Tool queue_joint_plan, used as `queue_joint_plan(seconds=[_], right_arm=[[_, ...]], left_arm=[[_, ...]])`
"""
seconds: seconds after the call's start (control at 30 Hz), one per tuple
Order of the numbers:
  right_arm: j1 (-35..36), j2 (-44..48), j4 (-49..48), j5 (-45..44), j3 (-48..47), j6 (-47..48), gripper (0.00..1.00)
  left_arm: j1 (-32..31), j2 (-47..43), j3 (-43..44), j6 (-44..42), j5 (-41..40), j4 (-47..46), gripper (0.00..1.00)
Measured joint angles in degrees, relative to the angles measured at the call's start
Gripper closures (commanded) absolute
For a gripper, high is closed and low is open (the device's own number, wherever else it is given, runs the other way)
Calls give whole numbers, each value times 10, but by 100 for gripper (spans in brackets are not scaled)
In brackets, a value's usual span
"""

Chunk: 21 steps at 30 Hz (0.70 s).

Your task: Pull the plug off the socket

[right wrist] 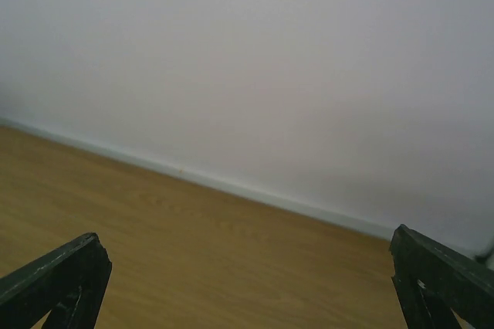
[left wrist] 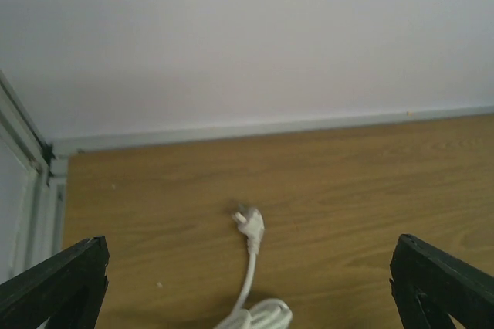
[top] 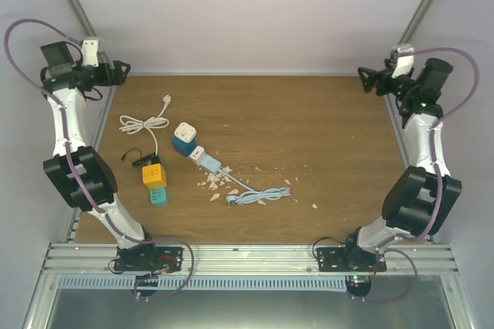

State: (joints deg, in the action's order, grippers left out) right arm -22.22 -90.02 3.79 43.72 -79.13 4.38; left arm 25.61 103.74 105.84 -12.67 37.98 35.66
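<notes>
plug [top: 205, 159] touching socket [top: 184, 138], well apart from left jaws, right jaws; both spread wide.

Top cam: overhead, behind bases, whole worktop [top: 324, 113]. Wrist cams: low, facing back wall [right wrist: 247, 51]; left shares white cable [left wrist: 252, 228] w/ top.

Seen from overhead, a cube socket [top: 183, 137] with a white top and blue sides stands upright left of centre. A white rectangular plug [top: 205, 159] butts against its near-right side, apparently still joined to it. The plug's pale blue cable [top: 245, 188] trails toward the near middle and ends in a loose flat bundle.
</notes>
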Motion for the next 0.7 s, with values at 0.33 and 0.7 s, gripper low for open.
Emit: queue_joint_plan(seconds=[0.33, 0.7], right_arm=[[163, 0, 55, -71, 58, 49, 0], [437, -24, 92, -111, 109, 121, 0]], left_arm=[[-46, -54, -132, 11, -77, 26, 1], [-10, -181, -252, -13, -89, 75, 1]])
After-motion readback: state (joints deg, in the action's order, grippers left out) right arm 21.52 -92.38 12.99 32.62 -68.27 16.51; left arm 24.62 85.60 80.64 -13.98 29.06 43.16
